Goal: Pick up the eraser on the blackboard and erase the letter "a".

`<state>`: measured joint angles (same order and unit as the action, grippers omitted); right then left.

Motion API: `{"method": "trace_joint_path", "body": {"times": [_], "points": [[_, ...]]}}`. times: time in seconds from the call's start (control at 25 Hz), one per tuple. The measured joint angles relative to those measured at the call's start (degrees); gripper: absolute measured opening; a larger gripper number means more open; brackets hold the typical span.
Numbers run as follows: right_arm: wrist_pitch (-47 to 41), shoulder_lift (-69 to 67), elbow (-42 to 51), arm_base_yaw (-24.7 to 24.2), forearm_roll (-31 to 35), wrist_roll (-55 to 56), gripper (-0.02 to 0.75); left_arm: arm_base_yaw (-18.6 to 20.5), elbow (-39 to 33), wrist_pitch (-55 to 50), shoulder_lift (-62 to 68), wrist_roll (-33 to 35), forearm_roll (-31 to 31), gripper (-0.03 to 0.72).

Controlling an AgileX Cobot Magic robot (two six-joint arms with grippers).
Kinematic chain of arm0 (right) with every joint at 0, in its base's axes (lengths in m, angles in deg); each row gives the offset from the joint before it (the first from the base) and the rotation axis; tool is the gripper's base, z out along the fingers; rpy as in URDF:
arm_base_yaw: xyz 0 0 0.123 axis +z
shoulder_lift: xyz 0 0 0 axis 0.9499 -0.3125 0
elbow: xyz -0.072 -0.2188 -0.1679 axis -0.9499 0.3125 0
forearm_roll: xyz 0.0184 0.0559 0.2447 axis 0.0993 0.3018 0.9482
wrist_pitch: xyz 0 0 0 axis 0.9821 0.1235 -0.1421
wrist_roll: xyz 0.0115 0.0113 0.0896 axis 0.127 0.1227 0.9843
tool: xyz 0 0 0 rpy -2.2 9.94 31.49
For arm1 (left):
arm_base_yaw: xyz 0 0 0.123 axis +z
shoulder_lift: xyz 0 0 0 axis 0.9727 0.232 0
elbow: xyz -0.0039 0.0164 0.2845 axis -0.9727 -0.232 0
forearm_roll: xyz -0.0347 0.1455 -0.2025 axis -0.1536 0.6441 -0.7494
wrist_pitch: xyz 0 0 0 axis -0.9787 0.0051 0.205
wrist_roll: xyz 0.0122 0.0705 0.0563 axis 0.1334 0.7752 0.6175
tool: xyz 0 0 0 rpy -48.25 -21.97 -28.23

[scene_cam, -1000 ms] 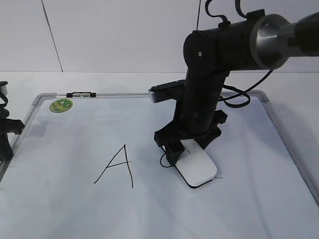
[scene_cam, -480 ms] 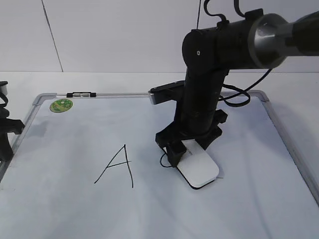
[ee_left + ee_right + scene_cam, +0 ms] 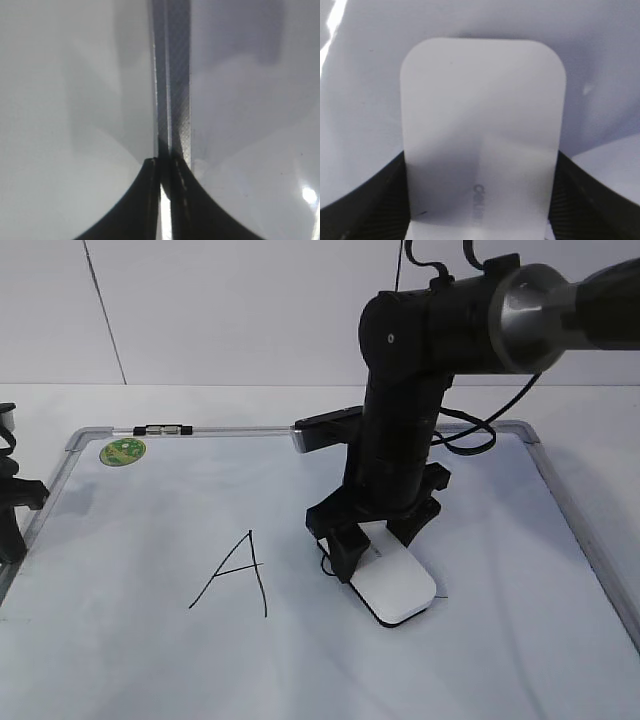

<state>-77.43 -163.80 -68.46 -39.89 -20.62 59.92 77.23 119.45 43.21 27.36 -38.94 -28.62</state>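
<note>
So we've got the right gripper (image 3: 372,540) down on the blackboard (image 3: 150,660), and its jaws are clamped on the two long sides of the eraser (image 3: 394,585) — in the right wrist view the black fingers (image 3: 375,210) press against both edges of the white block (image 3: 482,135), with faint grey lettering showing on top near the bottom of that shot. In the exterior view the eraser sits flat on the board just right of center, sticking out from the gripper toward about 4 o'clock, black felt edge showing along its underside.

The letter "a" (image 3: 324,566) is mostly hidden under the gripper and eraser; we only see a bit of thin black loop peeking out at 9 o'clock from the gripper's left finger, plus a tiny bit of tail at 3 o'clock from the eraser. A capital "A" (image 3: 235,575) sits well apart at 9 o'clock. The green sticker (image 3: 122,451) is in the board's far-left corner, and a small black-and-clear marker (image 3: 165,428) rests on the top frame near it.

Left gripper (image 3: 165,200) — fingers pressed together, holding nothing, resting on the grey frame edge.
</note>
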Motion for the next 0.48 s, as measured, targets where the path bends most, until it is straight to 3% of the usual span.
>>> {"method": "trace_joint_path", "body": {"times": [0.48], "points": [[1.7, -0.6, -0.1, 4.3, -2.2, -1.6, 0.559, 0.0, 0.0, 0.1, 0.0, 0.0, 0.0, 0.017]]}}
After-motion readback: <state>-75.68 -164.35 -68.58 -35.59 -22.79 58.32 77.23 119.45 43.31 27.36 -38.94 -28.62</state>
